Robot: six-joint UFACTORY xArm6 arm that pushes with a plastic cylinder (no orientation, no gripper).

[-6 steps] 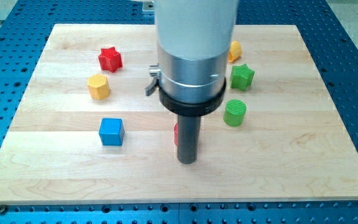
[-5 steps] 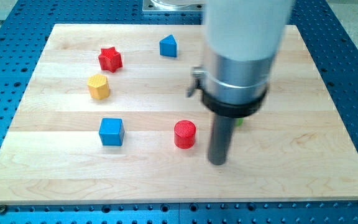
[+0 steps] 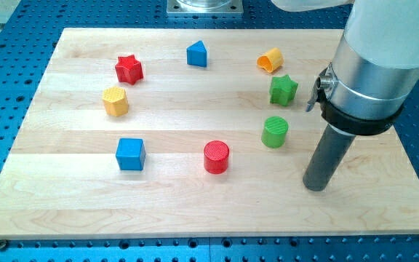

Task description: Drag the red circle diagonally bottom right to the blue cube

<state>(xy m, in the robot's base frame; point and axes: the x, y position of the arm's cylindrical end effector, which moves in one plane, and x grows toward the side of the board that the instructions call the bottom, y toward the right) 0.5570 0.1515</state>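
Note:
The red circle [image 3: 216, 157] stands low on the board, near the middle. The blue cube [image 3: 130, 153] sits to its left, at about the same height in the view, with a wide gap between them. My tip [image 3: 316, 187] rests on the board well to the right of the red circle and slightly below it, touching no block. The green circle [image 3: 274, 132] lies up and left of my tip.
A red star [image 3: 129, 69], a yellow block [image 3: 115, 101], a blue triangle [image 3: 197, 54], an orange block [image 3: 270, 60] and a green star [image 3: 283, 89] lie across the upper board. The wooden board [image 3: 384, 211] stretches on below and right of my tip.
My tip has slid right, from in front of the red circle to well right of it. The blocks it hid now show; no block has moved.

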